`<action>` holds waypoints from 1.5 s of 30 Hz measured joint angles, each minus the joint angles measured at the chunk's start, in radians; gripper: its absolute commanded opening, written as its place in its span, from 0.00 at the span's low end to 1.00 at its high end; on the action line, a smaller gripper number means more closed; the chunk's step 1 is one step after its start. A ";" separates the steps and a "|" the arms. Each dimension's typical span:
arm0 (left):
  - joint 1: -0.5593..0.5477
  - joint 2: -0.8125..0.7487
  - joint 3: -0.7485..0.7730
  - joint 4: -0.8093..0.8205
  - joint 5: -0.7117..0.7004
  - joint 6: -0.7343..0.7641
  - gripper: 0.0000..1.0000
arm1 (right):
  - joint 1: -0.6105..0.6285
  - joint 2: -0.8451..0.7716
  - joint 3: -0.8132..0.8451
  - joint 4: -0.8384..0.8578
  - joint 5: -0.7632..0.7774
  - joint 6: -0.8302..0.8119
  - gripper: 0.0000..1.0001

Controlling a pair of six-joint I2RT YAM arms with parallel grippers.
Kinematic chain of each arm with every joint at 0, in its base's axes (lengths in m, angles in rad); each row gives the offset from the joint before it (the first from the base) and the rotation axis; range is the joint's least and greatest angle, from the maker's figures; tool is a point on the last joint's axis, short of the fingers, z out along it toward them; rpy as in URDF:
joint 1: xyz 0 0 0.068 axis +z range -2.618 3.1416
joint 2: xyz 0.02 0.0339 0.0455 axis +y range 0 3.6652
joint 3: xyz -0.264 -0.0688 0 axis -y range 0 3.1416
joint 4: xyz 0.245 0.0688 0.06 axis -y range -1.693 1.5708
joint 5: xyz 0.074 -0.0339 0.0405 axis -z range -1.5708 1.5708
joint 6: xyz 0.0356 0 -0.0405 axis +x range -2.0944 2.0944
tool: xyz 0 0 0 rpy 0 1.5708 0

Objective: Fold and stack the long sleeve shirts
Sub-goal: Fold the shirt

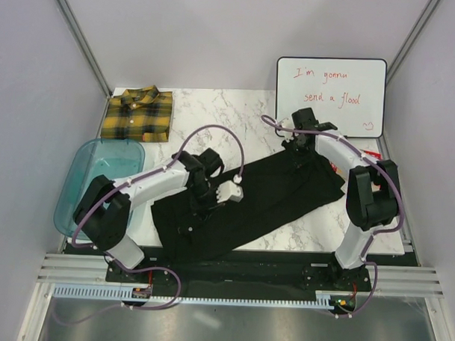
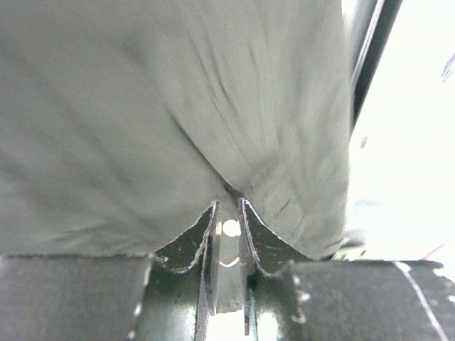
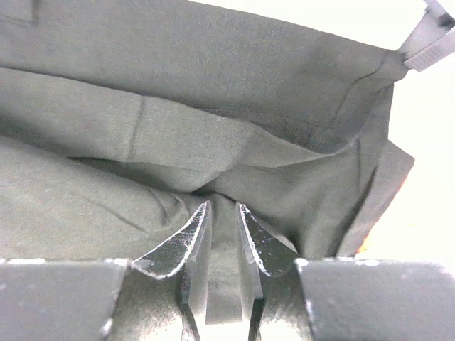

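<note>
Black plain cloth long sleeve shirt (image 1: 279, 195) is being handled by both grippers: the left gripper (image 2: 227, 202) is clenching a gathered fold near its left end, and the right gripper (image 3: 222, 204) is part open at its far right edge. Just left of this shirt, a translucent blue plastic tub (image 1: 100, 170) is showing only its own blue bottom. Farther back-left of the shirt, a folded yellow-and-black plaid shirt (image 1: 138, 113) is lying.

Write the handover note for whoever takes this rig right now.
Left tool: closed, pinching the black shirt near its left half.
Right tool: part open at the same shirt's far right end.
Black shirt: spread diagonally mid-table, not yet folded small.
Plaid shirt: folded, at the far left corner of the table.
Left to do: finish folding the black shirt, then stack both.
</note>
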 measured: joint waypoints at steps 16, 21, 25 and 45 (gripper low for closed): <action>0.705 -0.361 0.126 0.050 0.484 -0.130 0.30 | 0.239 0.136 0.004 0.029 0.044 0.034 0.24; 0.814 -0.393 0.116 0.054 0.572 -0.149 0.30 | 0.304 0.225 0.127 0.021 0.079 0.030 0.24; 0.879 -0.391 0.100 0.052 0.604 -0.161 0.30 | 0.387 0.312 0.260 0.010 0.097 0.009 0.25; 0.950 -0.350 0.087 0.103 0.634 -0.184 0.47 | 0.422 0.578 0.739 0.085 0.097 -0.017 0.48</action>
